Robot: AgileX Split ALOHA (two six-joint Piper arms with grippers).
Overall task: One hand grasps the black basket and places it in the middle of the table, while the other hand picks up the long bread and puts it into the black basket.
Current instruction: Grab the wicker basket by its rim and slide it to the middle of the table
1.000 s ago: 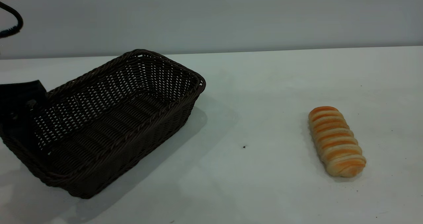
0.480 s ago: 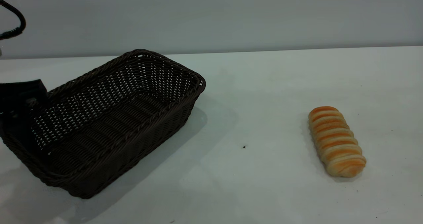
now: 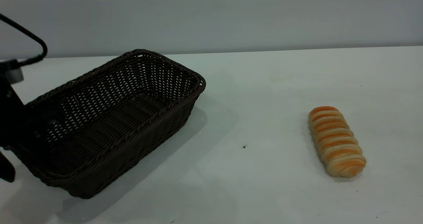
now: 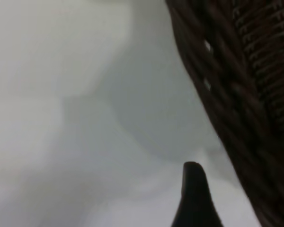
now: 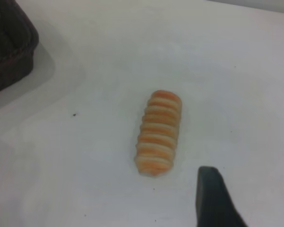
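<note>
The black basket (image 3: 125, 118) stands on the left part of the white table (image 3: 264, 85). My left gripper (image 3: 23, 144) is at the basket's left end, open and straddling its end wall. One finger (image 3: 6, 171) hangs outside and a dark shape shows inside through the weave. In the left wrist view one finger (image 4: 194, 198) stands a little apart from the basket wall (image 4: 236, 109); the other finger is hidden. The long bread (image 3: 335, 141) lies on the right part of the table. It also shows in the right wrist view (image 5: 158, 132), with my open, empty right gripper (image 5: 251, 198) above the table beside it.
A grey wall (image 3: 231, 16) runs behind the table's far edge. A dark speck lies between basket and bread. A basket corner (image 5: 9, 42) shows in the right wrist view. A black cable (image 3: 29, 39) arches above the left arm.
My left arm has come down and moved right, so its fingers now straddle the basket's left end wall. The bread has not moved.
</note>
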